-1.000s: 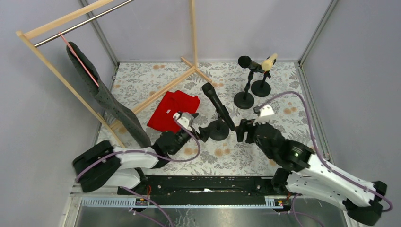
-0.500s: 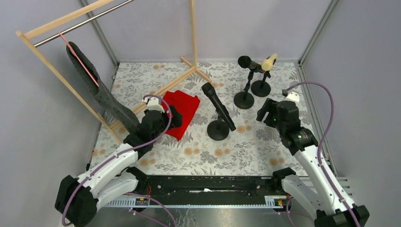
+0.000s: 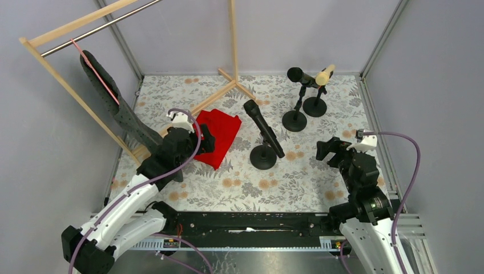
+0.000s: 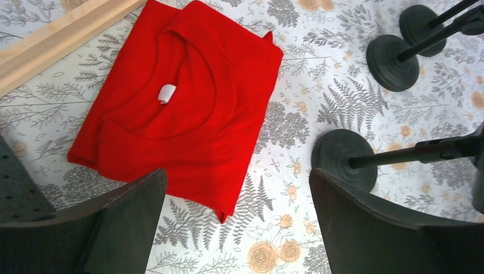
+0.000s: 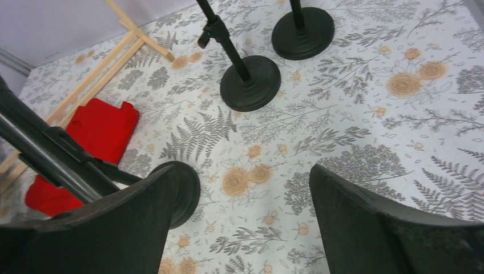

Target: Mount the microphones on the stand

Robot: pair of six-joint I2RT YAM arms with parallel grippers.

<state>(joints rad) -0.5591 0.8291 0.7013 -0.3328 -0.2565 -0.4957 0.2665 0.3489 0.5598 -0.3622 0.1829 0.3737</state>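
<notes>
My left hand (image 4: 237, 191): released, over the red shirt (image 4: 182, 108).
My right hand (image 5: 242, 191): released, empty.
Black microphone (image 3: 263, 130): on its stand (image 3: 263, 157).

Bright even light, sharp thruout

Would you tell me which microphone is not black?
The cream microphone on the rearmost stand; its neighbour and the nearer central one are black.

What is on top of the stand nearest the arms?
A black microphone rests tilted across the top of the stand. Nothing else sits on it. From above, the microphone covers the stand's top, so how it is fastened there cannot be seen.
</notes>
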